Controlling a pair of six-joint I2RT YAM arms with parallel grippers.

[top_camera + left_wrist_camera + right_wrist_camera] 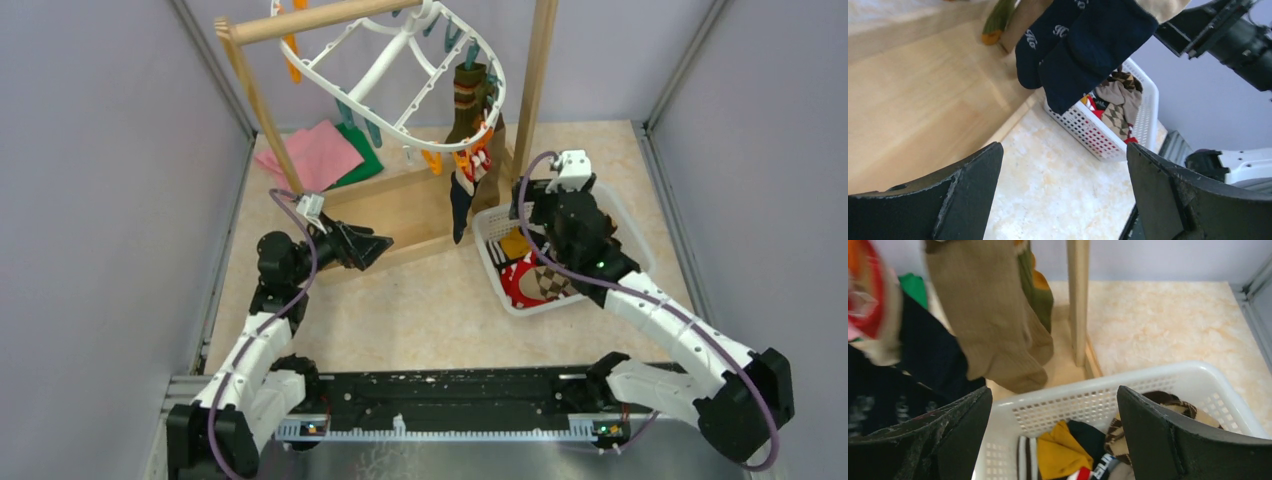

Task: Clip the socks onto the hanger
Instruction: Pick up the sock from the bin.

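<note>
While the right claw (1054,397), jaws wide apart and empty, is held just above the white basket (1088,400) of loose socks (1060,450), the left claw (1063,155), likewise spread and empty, is pointed across the surface (1063,200) at navy socks (1088,45) hung from the hanger (390,55).

Table (430,310): pale marbled top. Wooden rack base (400,215) at 12 o'clock, posts upright. Pink cloth (315,155) and green cloth (362,160) overlapping at 11 o'clock, beside the base. White perforated basket (490,262) at 3 o'clock, near the base's right end.
</note>
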